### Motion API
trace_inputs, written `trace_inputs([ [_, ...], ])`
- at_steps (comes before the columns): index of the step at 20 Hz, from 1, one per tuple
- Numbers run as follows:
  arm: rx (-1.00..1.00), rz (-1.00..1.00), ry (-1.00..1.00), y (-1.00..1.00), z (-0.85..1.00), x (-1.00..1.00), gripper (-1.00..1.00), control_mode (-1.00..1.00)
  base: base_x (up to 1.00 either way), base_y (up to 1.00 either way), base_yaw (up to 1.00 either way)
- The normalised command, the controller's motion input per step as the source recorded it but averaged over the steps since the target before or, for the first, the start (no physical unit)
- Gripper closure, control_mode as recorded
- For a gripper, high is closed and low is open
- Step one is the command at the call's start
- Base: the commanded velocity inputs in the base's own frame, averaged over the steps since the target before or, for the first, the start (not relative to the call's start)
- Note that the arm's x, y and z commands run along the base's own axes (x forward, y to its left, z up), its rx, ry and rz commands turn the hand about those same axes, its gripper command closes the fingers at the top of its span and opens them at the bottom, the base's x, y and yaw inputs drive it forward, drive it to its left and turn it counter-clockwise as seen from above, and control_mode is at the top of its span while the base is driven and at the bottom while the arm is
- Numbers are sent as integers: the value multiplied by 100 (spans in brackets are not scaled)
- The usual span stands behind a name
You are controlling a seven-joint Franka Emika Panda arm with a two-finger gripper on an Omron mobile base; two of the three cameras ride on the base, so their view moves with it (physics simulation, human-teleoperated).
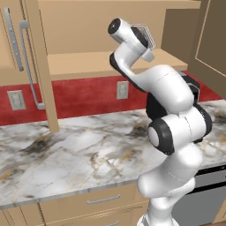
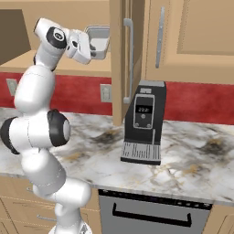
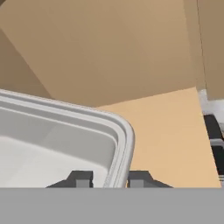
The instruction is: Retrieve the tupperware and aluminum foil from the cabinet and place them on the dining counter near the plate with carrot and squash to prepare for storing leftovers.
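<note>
The gripper [image 3: 107, 179] is seen clamped on the flared rim of the tupperware [image 3: 52, 144], with 1 finger inside the wall and 1 outside it. The grey container is held tilted up off the tan shelf inside the open cabinet [image 2: 137, 41], as shown in the right base view, where the tupperware [image 2: 98, 42] is raised in front of the hand. A black coffee machine [image 2: 144, 121] is placed on the marble counter [image 2: 192, 164] below, beside the open cabinet door. 2 wall outlets are set in the red backsplash [image 1: 79, 95].
</note>
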Motion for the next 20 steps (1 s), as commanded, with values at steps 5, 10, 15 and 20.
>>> trace_inputs([
  [5, -10, 14, -24, 10, 0, -71, 100, -100, 0, 0, 0],
  [10, -25, 16, -3, 4, 9, -100, 100, -100, 0, 0, 0],
  [15, -23, 12, 0, 1, 39, -100, 100, -100, 0, 0, 0],
  [20, -14, 10, 3, 1, 14, -100, 100, -100, 0, 0, 0],
])
